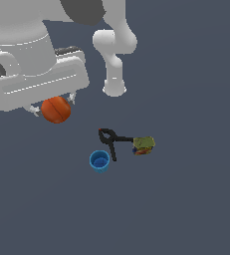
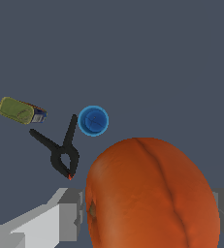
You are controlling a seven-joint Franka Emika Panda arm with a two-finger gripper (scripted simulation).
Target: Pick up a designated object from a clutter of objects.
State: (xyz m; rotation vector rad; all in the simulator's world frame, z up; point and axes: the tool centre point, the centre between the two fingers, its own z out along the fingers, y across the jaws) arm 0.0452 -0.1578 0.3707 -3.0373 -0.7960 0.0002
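The orange-red ball [image 1: 56, 109] [image 2: 152, 196] hangs under the white hand, lifted off the floor, with my gripper [image 1: 54, 106] [image 2: 150, 213] shut on it. Grey fingers [image 2: 70, 213] press against both of its sides in the wrist view. A faint dark seam runs down the ball. The remaining clutter lies lower and toward the exterior view's right: a blue cup [image 1: 100, 161] [image 2: 93, 120], a black scissor-like tool [image 1: 110, 139] [image 2: 60, 152] and a green-topped multicoloured box [image 1: 144, 145] [image 2: 20, 111].
The arm's white base column [image 1: 114, 55] stands behind the clutter in the exterior view. The arm's large white links [image 1: 32, 55] fill the upper left of that view. The dark grey floor [image 1: 186, 209] spreads all around.
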